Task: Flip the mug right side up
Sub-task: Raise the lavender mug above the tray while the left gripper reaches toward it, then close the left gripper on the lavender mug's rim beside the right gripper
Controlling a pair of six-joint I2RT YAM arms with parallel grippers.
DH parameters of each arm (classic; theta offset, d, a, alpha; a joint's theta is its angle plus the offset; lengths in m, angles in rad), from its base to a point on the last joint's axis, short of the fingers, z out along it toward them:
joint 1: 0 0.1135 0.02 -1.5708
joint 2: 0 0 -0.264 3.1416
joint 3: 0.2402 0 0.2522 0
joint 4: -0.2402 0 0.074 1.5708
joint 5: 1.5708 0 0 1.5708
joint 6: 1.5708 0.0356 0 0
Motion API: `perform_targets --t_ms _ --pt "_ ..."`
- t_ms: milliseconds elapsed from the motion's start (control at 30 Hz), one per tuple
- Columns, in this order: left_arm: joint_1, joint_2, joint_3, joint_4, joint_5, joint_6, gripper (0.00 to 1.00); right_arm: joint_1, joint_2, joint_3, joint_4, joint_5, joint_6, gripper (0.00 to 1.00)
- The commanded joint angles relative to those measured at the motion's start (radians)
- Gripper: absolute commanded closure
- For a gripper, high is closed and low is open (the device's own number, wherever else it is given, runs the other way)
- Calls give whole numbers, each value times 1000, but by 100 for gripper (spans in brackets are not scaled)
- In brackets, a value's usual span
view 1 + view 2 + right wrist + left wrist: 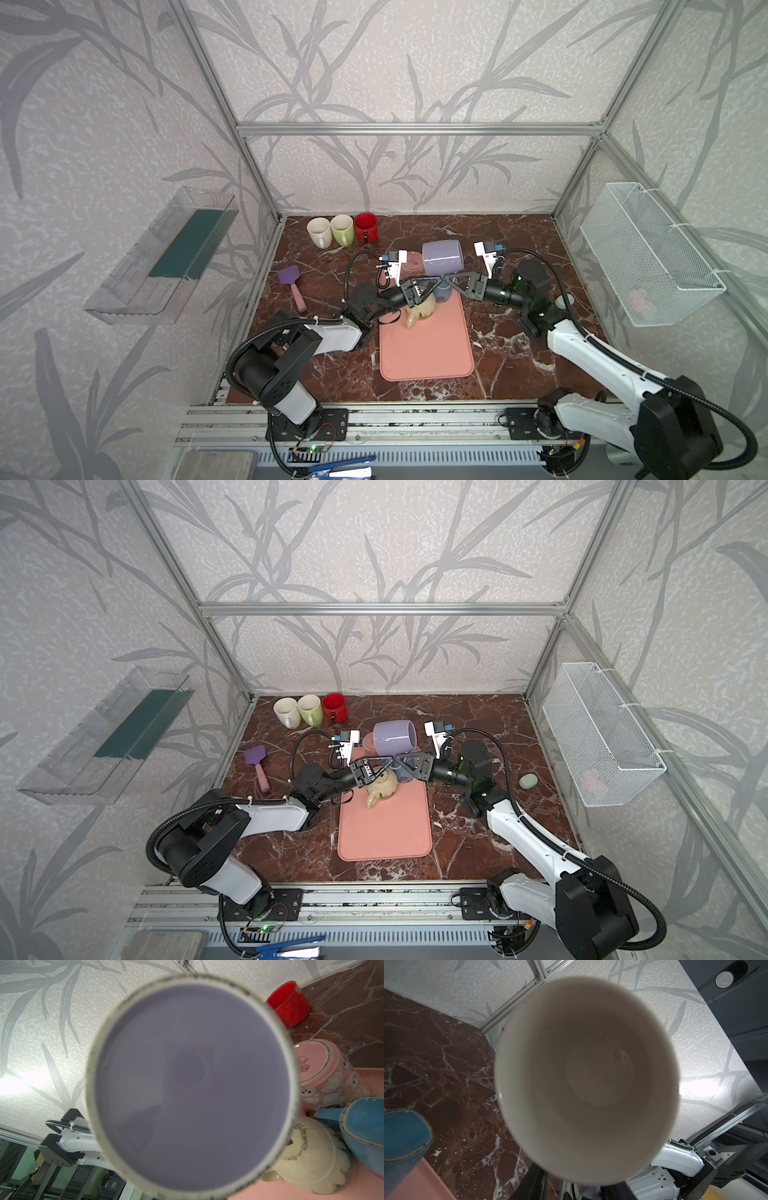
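The glossy lavender ceramic mug (442, 257) hangs on its side in the air above the far end of the pink rubber mat (428, 353) on the red-brown marble counter (353, 374). Its white mouth faces the left wrist camera and its base the right. The right hand (451, 279) clamps it from the near side. The left hand (432, 282) meets it tip to tip in front of the mug. Its fingers (533, 1184) stand slightly apart around a lavender bit, but whether they pinch it I cannot tell.
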Motion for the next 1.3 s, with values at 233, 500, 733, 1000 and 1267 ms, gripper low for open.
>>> perform_targets --t_ms 233,500,733,1000,1267 --pt "7 2 36 68 49 -17 71 -3 34 28 290 -82 74 100" --pt "6 1 45 70 55 -21 74 -3 69 18 325 -85 86 100" --pt "7 13 58 68 63 -31 82 1 62 17 287 -83 50 100" --pt "5 14 53 52 55 -20 100 2 52 14 263 -70 21 100" --pt "7 -78 0 -58 2 65 100 1 48 10 214 -59 -4 63"
